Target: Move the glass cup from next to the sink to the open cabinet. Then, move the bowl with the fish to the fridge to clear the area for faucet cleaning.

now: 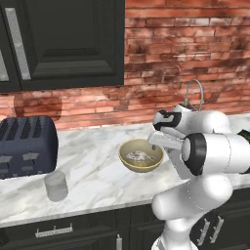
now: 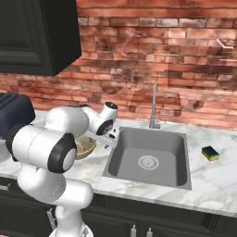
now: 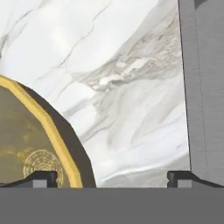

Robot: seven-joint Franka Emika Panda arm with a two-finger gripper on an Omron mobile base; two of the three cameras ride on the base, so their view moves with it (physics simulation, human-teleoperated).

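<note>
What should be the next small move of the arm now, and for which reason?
Probably lower the open gripper onto the bowl's rim, to grasp it. The cup was to go first, yet it stands untouched near the counter's front edge, by the toaster, while the hand hangs between the bowl's rim and the sink.

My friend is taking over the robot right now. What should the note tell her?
Tool: open, holding nothing, low over the counter between the bowl and the sink.
Glass cup: on the counter in front of the toaster, untouched.
Bowl with the fish: on the counter left of the sink.
Faucet: behind the sink.
Sponge: on the counter right of the sink.
Done: nothing yet.
Left: put the cup in the cabinet, then take the bowl to the fridge.
</note>
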